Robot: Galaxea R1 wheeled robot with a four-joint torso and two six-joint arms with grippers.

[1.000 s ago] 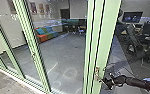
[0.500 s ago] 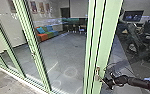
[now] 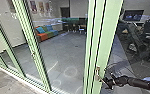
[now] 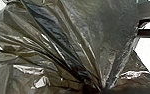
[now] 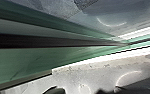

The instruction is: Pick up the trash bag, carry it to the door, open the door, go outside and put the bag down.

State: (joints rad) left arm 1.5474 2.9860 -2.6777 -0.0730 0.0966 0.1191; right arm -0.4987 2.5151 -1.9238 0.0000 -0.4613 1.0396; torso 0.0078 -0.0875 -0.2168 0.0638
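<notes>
Next to the broad green door post [image 3: 106,32], the right end effector [image 3: 108,83] is at the metal door handle [image 3: 97,74]; whether it is spread or pressed together, I cannot tell. The dark trash bag [image 4: 46,47] is pinched in the left end effector [image 4: 100,89], its folds gathered into a tight neck. Left of the post, behind glass [image 3: 73,53], sits a multicoloured sofa [image 3: 44,35]; right of it, a monitor [image 3: 133,15].

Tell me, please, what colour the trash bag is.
The trash bag is dark olive-brown, clearest in the left wrist view.
</notes>
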